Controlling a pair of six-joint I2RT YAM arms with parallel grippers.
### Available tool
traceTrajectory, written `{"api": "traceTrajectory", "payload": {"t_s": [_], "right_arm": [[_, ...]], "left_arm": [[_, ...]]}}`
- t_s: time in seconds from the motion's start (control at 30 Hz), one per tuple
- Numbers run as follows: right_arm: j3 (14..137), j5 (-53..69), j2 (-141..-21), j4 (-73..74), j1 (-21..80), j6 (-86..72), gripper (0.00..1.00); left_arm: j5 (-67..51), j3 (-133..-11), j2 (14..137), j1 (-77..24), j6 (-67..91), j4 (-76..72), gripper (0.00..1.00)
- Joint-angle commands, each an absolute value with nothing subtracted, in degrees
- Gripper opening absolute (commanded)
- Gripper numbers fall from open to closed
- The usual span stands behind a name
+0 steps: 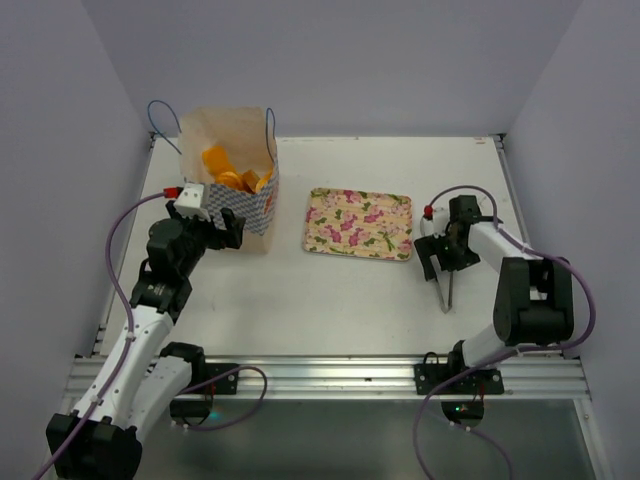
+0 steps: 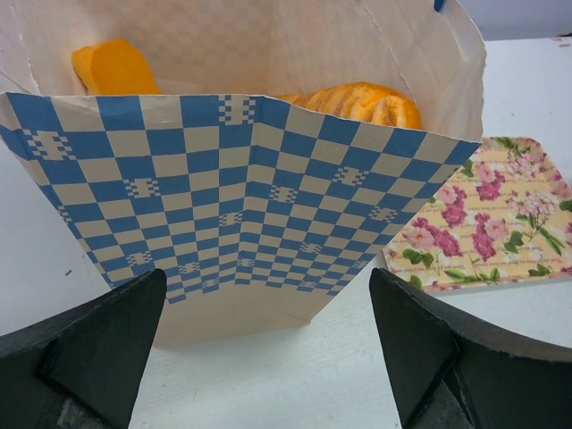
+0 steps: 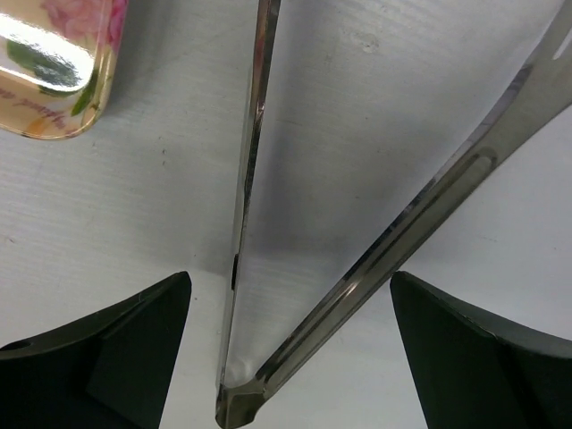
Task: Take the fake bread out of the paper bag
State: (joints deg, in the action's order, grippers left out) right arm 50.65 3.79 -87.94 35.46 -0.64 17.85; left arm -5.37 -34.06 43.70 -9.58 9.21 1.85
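Left wrist view — my left gripper [image 2: 266, 286] hanging wide open before paper bag [image 2: 241, 206], fake bread [image 2: 357, 100] sitting inside; right gripper [image 3: 290, 281] gaping over tongs [image 3: 250, 179], gripping nothing — nudging light bag risking tipping it

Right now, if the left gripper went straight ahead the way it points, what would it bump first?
Probably the paper bag: its blue-checkered side sits right ahead of the left gripper, between the open jaws. How close is unclear.
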Motion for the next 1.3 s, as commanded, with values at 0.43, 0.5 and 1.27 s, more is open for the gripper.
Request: {"api": "traceTrajectory", "payload": {"t_s": [0.43, 0.5, 1.27], "right_arm": [[52.29, 2.54, -94.21, 32.70, -2.02, 16.00, 0.77], [52.73, 3.07, -94.83, 32.87, -2.98, 16.00, 0.65], [69.44, 4.73, -109.24, 32.43, -8.08, 24.87, 0.46]], "left_arm": [[-5.89, -36.12, 43.77, -9.93, 8.44, -0.09, 1.00], [-5.89, -36.12, 43.77, -9.93, 8.44, -0.09, 1.00], [-5.27, -36.39, 44.12, -9.93, 8.26, -0.09, 1.00]]}}
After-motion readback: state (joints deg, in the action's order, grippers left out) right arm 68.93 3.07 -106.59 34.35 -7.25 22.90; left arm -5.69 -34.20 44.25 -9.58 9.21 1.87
